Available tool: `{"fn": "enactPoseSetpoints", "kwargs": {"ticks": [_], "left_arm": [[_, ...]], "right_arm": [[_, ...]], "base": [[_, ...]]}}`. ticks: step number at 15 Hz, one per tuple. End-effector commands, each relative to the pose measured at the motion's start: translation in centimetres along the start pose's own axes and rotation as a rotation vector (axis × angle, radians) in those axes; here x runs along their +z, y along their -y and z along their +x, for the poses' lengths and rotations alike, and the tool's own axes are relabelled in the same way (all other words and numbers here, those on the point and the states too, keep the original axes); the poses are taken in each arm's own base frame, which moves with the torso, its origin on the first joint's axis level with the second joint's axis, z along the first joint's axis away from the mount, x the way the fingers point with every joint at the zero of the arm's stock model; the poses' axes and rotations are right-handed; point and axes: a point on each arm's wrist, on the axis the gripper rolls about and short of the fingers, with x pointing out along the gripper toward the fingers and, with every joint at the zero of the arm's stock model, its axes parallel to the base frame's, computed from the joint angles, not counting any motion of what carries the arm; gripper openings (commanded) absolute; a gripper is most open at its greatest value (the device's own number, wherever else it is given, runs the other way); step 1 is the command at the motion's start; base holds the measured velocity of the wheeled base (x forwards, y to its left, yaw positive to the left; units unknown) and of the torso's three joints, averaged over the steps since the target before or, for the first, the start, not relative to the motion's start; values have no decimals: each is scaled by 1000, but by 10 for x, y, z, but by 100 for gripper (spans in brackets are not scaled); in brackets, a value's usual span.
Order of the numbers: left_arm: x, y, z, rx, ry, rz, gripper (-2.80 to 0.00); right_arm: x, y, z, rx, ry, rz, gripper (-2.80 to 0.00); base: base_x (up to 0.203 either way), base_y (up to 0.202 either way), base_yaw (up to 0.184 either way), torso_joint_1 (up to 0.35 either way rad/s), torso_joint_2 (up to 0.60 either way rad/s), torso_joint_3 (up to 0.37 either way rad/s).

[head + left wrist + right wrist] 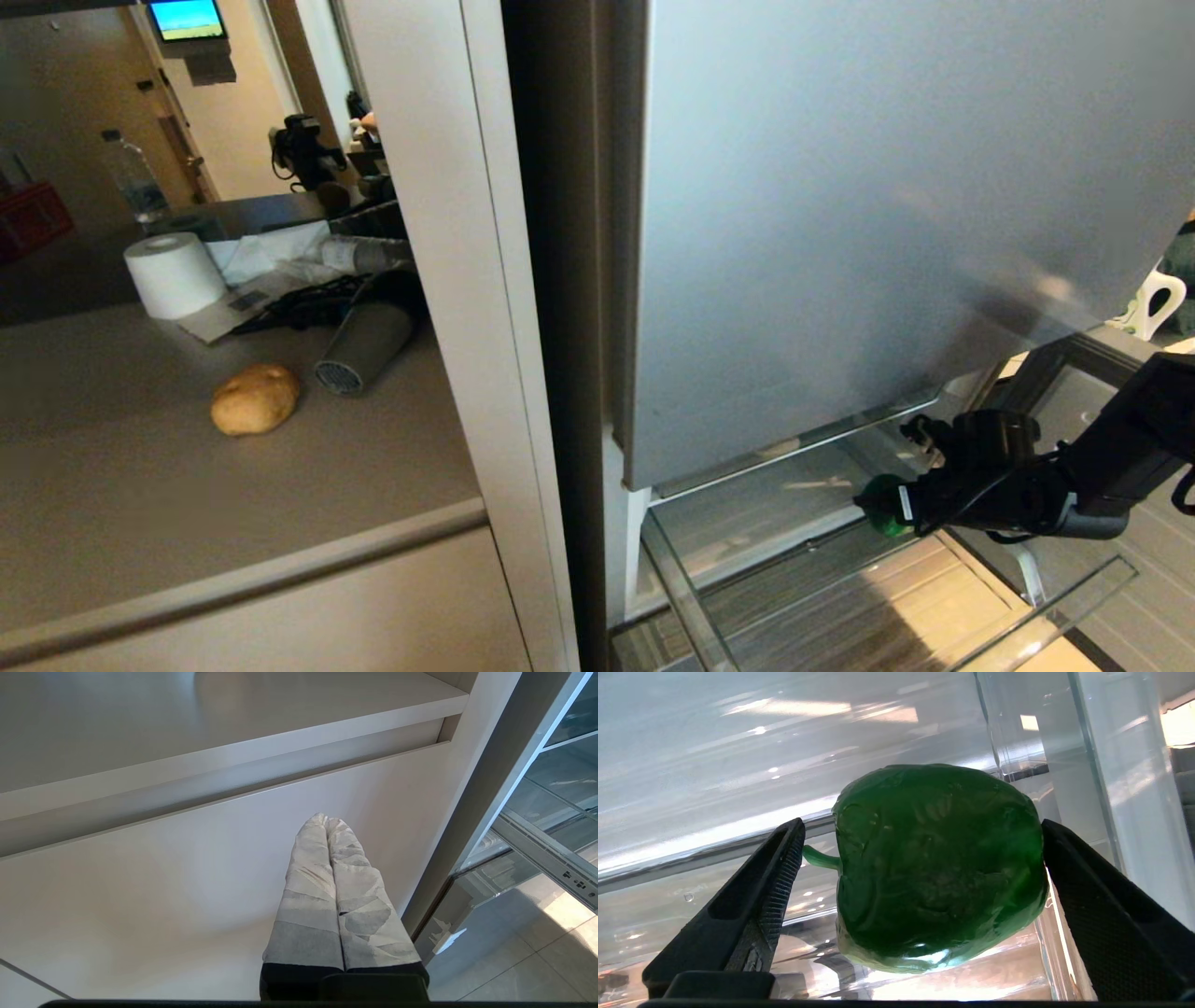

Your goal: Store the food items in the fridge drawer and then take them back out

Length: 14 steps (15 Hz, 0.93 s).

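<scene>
A glossy dark-green bell pepper (934, 868) lies on its side on the floor of the see-through fridge drawer (1008, 728), its stem toward one finger. My right gripper (922, 826) is open, its black fingers (780, 882) straddling the pepper with a gap on the stem side. From the head view the right gripper (898, 506) reaches into the pulled-out drawer (681, 583) under the fridge door, with the pepper (880, 523) showing at its tip. The tan potato-like lump (255, 399) rests on the counter to the left. My left gripper (326, 820) is shut and empty, parked by a beige cabinet front.
The silver-blue fridge door (887, 187) hangs just above the drawer. A beige upright panel (467, 280) separates fridge and counter. On the counter stand a white paper roll (174, 274), a grey cylinder (364, 347), cables and a bottle (135, 177). A drawer rail (546, 854) shows in the left wrist view.
</scene>
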Motion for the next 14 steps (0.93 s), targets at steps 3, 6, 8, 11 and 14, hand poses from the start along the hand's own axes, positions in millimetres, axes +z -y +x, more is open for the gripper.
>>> {"fn": "enactPoseSetpoints", "kwargs": {"ticks": [3, 6, 8, 11, 14], "left_arm": [[0, 0, 0, 0, -1, 0, -280], [0, 0, 0, 0, -1, 0, -280], [0, 0, 0, 2, -1, 0, -280], [0, 0, 0, 0, -1, 0, -280], [0, 0, 0, 0, -1, 0, -280]], "right_arm": [[-2, -1, 1, 4, -5, -2, 0], [-4, -1, 1, 6, -13, 0, 0], [-4, -1, 1, 6, -12, 1, -280], [-4, -1, 2, 7, -13, 2, -280], [-3, -2, -2, 5, -10, 1, -280]], "base": [[0, 0, 0, 0, 0, 0], [0, 0, 0, 0, 0, 0], [0, 0, 0, 0, 0, 0], [0, 0, 0, 0, 0, 0], [0, 0, 0, 0, 0, 0]]}}
